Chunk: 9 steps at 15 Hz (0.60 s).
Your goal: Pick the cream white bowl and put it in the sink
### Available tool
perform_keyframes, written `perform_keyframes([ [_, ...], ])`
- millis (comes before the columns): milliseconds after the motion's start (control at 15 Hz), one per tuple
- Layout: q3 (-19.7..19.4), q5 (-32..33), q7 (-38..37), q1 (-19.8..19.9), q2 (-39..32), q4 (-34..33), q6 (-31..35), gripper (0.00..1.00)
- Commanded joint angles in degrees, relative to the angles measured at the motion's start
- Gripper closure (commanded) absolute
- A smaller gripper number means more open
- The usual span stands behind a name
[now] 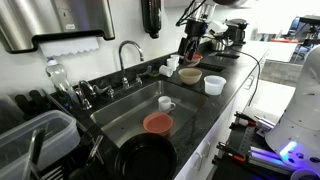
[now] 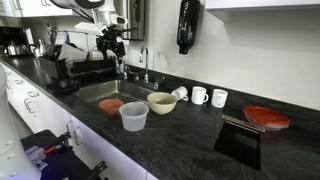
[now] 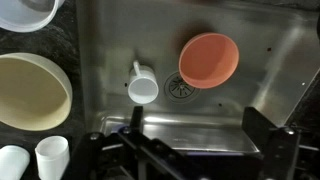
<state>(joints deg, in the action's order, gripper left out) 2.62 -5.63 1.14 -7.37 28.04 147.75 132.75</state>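
Observation:
The cream white bowl (image 3: 30,92) sits empty and upright on the dark counter beside the sink; it shows in both exterior views (image 1: 189,75) (image 2: 162,102). My gripper (image 3: 198,135) is open and empty. It hangs high above the sink (image 2: 112,48) (image 1: 192,48), apart from the bowl. In the wrist view the bowl lies to the left of my fingers. The steel sink (image 3: 260,70) (image 1: 125,110) (image 2: 95,92) holds an orange bowl (image 3: 208,60) (image 1: 157,122) (image 2: 112,104) and a white mug (image 3: 142,88) (image 1: 166,103).
A translucent plastic container (image 2: 133,116) (image 1: 214,85) stands on the counter next to the cream bowl. White mugs (image 2: 199,96) stand by the wall. The faucet (image 1: 128,50) rises behind the sink. A black pan (image 1: 145,158) lies on the counter beside the sink. A red-lidded dish (image 2: 266,118) sits further along the counter.

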Motion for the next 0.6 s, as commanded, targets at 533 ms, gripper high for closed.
perform_keyframes([
  [533, -2.3, 4.0, -0.3, 5.7, -3.0, -0.6, 4.4, 0.0],
])
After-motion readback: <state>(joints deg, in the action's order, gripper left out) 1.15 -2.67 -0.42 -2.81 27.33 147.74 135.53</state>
